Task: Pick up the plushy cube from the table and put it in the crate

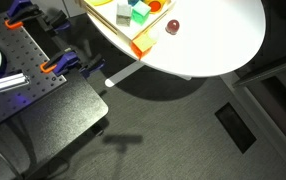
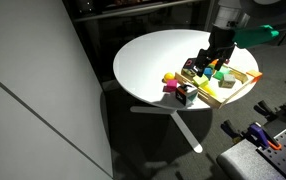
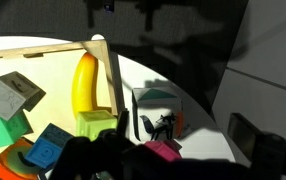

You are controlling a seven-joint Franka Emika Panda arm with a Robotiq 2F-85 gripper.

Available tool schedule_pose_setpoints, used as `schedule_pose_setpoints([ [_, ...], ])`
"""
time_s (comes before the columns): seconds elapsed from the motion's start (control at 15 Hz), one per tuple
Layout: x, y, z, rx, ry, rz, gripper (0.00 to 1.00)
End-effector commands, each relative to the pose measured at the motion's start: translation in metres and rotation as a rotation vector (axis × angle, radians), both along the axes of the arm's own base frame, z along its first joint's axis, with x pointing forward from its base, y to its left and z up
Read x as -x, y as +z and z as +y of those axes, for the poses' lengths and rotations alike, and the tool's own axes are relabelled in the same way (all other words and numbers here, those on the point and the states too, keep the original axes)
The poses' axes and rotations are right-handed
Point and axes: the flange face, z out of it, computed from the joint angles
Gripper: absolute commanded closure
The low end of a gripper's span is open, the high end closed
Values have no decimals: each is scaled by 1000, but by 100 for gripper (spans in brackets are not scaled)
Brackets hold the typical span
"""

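The plushy cube (image 3: 155,115), white with a dark fox picture, sits on the white table (image 2: 153,55) just outside the crate wall; it also shows in an exterior view (image 2: 182,95). A pink thing (image 3: 163,150) lies right beside it. The pale-yellow crate (image 2: 233,88) holds a banana (image 3: 84,85), a grey cube (image 3: 11,95) and green and blue cubes. My gripper (image 2: 212,62) hovers over the crate's near edge, open and empty. In the wrist view its dark fingers (image 3: 183,135) frame the fox cube from above, not touching it.
A yellow thing (image 2: 169,77) and a dark red ball (image 1: 171,27) lie on the table by the crate (image 1: 143,42). A black perforated bench (image 1: 33,95) with orange-and-blue clamps stands beside the table. The white table leg (image 2: 178,122) runs across the dark floor.
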Motion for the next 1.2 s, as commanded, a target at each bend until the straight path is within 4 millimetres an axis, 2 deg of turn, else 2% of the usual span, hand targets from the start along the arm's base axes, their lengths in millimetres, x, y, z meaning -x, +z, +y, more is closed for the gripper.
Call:
schedule_pose_setpoints([
  [0.0, -17, -15, 4, 22, 42, -33, 0],
  [0.67, -46, -67, 13, 78, 159, -109, 0],
  [1.13, -57, -100, 21, 54, 174, -107, 0],
])
